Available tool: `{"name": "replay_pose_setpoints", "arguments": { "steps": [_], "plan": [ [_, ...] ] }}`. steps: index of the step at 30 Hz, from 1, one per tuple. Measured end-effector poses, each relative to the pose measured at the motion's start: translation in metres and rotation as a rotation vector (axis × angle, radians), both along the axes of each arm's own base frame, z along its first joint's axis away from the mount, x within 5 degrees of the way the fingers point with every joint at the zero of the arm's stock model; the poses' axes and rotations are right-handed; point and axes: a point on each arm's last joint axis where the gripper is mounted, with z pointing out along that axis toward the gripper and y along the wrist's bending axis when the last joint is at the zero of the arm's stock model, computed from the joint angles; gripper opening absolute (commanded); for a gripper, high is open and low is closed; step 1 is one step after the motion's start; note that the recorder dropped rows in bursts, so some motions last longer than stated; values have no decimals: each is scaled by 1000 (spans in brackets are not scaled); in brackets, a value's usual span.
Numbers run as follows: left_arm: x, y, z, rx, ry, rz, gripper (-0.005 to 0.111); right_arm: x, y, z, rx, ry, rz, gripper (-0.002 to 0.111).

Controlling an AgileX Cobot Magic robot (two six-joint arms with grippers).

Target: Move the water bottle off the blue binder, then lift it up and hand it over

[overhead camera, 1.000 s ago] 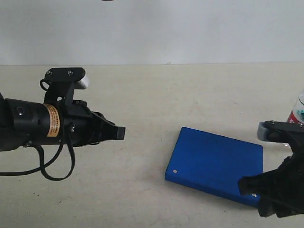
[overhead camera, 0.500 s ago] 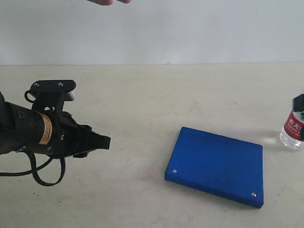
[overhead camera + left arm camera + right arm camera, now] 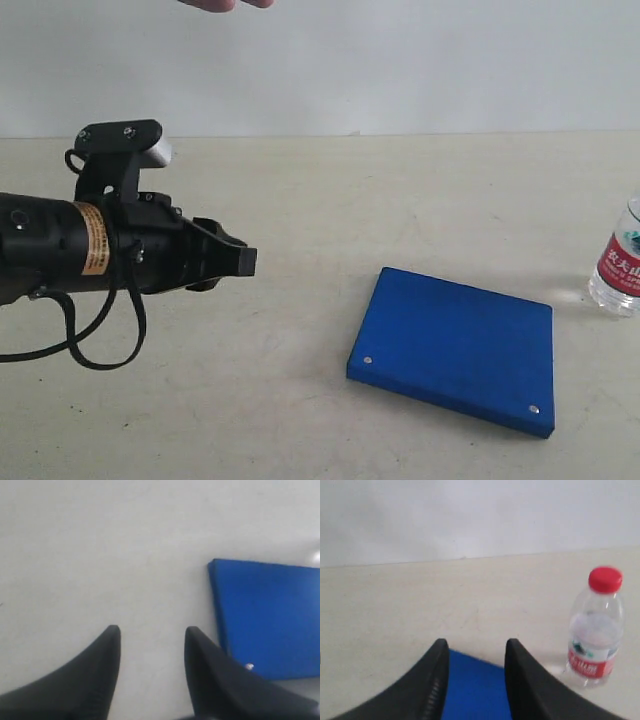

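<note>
The water bottle (image 3: 618, 262) is seen upright on the table (image 3: 300, 200), just right of the blue binder (image 3: 455, 350) — already off it. The binder lies flat, well right of the left gripper (image 3: 240, 262), whose jaws are apart; the right gripper (image 3: 476, 642) — jaws likewise parted — is judged farther.

Beige matte tabletop (image 3: 300, 200) under and ahead of left claw (image 3: 244, 262), faint scuffs and smudges; plain pale grey-white wall (image 3: 420, 60) far beyond claw, meeting tabletop at straight seam; light soft, even
</note>
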Motion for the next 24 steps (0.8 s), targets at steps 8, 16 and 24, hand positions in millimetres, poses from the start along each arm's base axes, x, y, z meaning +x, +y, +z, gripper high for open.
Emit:
{"name": "replay_pose_setpoints", "arguments": {
  "steps": [8, 16, 24],
  "plan": [
    [2, -6, -2, -79, 0, -6, 40, 10, 5, -107, 465, 540, -233, 34],
    [10, -15, -45, -81, 160, -4, 40, 44, 33, -141, 281, 851, -49, 35],
    [12, -42, -61, -266, 315, -153, 40, 107, 51, -155, 157, 1085, 88, 55]
  ]
}}
